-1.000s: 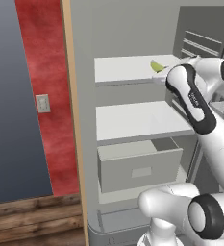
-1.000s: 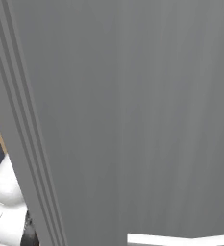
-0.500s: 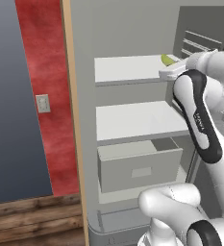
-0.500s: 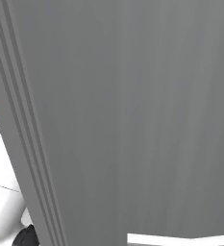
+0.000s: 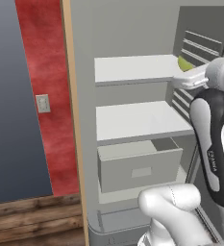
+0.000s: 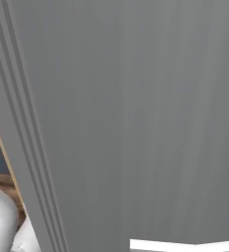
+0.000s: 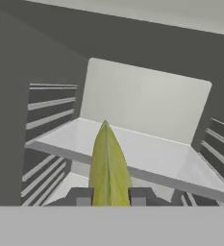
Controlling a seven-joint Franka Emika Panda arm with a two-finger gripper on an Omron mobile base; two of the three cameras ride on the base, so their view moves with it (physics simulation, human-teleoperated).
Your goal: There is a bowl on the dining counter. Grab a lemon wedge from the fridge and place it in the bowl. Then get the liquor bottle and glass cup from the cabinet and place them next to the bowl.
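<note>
The end effector (image 7: pixel 110 197) grips the wedge (image 7: pixel 108 166) narrowly in front of the fridge (image 5: pixel 132 29), and I think it may slip out if the arm hits the shelf (image 5: pixel 132 68).

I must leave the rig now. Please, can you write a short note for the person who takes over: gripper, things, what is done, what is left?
Gripper: shut on the lemon wedge, seen between both fingertips in the hand view.
Lemon wedge: in the air in front of the open fridge.
Done: wedge gripped.
Left: carry it to the bowl, then fetch the bottle and the cup from the cabinet.
</note>
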